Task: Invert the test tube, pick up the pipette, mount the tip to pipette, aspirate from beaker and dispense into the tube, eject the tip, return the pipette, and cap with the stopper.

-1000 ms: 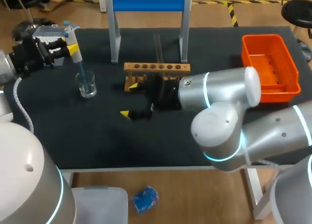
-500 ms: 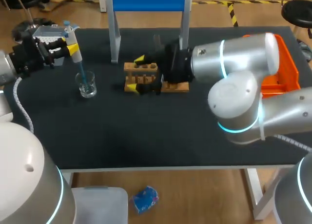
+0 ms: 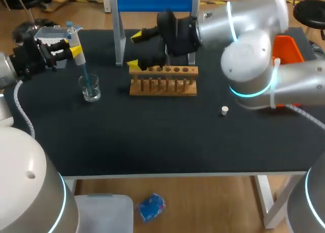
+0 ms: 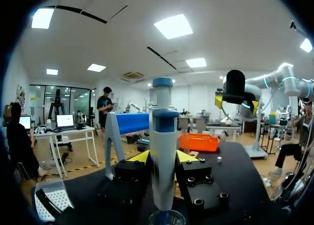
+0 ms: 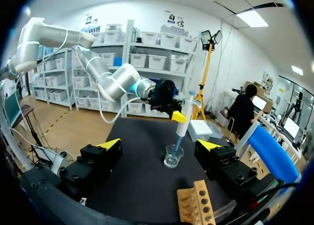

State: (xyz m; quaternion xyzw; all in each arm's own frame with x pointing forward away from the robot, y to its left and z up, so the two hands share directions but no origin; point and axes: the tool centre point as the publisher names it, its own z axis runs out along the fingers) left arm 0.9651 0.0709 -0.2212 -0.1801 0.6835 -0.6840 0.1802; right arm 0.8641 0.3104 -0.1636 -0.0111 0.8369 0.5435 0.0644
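Your left gripper (image 3: pixel 73 51) was clamped on the pipette (image 3: pixel 74 39), which stood upright with its tip reaching down into the beaker (image 3: pixel 91 89) just below the gripper. Your right gripper (image 3: pixel 135 51) hung above one end of the wooden rack (image 3: pixel 163 81), fingers spread wide apart and holding nothing. The beaker stood well to the left of it. The white stopper (image 3: pixel 224 110) lay on the surface (image 3: pixel 152 136), well apart from both grippers.
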